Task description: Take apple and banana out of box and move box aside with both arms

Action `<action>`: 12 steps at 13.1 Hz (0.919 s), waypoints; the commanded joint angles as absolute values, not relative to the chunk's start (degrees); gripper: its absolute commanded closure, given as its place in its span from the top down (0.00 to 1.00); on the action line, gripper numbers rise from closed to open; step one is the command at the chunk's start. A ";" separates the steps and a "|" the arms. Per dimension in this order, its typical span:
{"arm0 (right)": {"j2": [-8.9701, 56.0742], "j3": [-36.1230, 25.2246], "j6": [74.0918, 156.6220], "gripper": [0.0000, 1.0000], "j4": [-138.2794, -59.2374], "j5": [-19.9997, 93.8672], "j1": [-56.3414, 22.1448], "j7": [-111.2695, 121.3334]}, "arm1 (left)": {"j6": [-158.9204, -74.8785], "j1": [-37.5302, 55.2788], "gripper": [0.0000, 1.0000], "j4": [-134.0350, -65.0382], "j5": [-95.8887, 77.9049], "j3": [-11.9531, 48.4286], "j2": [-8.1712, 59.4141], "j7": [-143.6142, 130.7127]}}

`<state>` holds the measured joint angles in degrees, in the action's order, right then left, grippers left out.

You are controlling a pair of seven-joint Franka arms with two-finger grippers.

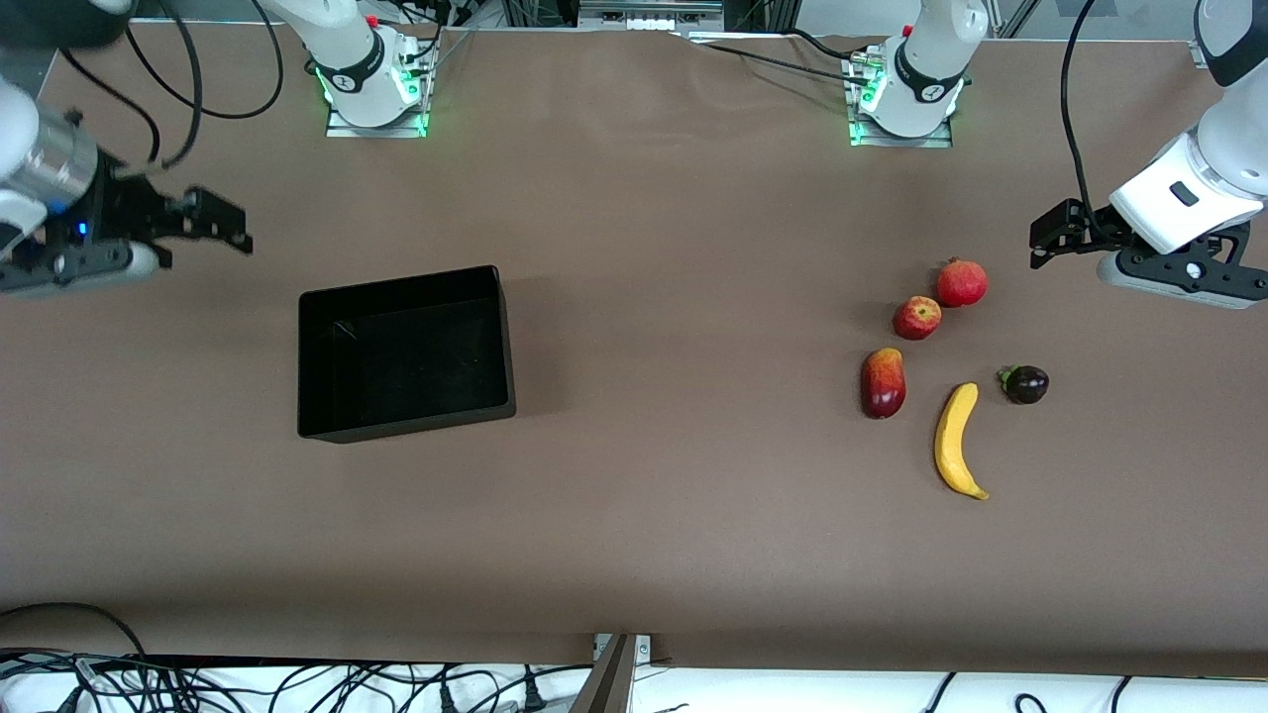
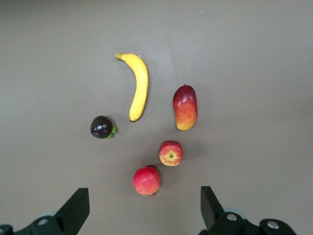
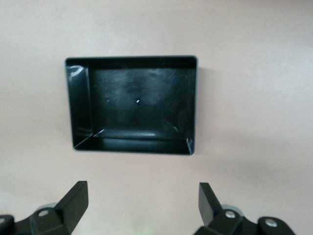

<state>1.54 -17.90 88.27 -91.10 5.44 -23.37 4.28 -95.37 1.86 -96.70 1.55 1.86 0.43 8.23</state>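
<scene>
Five fruits (image 2: pixel 146 117) — open left pincer (image 2: pixel 144 208)

Five fruits (image 1: pixel 946 371) lie loose on the table (image 1: pixel 674 515) — one black box (image 1: pixel 404 353) — two arms.

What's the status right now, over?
Left gripper open over fruits. Right gripper open near empty box. Nothing in the way.

No lettering, label, brand or number can be read anywhere across the three views; small marks on the white robot arm bases stay illegible.
</scene>
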 commanded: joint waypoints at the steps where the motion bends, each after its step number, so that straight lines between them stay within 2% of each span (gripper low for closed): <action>1: -0.26 -15.47 86.92 1.00 -91.93 4.31 -23.64 0.54 | -94.04 1.85 1.00 -95.80 2.64 2.20 0.26 8.52; 5: 0.53 -15.47 90.43 1.00 -92.63 2.65 -23.55 0.53 | -93.87 1.58 1.00 -95.98 2.64 2.11 0.18 9.23; 7: -0.17 -15.56 93.59 1.00 -96.57 2.11 -23.55 0.53 | -93.78 1.41 1.00 -95.89 2.46 2.11 0.26 9.23; 12: 0.62 -15.56 94.04 1.00 -95.36 1.67 -23.55 0.62 | -93.96 1.93 1.00 -95.36 2.20 2.90 0.35 8.79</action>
<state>1.01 -15.70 93.80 -95.71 2.54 -23.47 1.56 -95.01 1.89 -96.68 1.55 2.61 0.43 8.23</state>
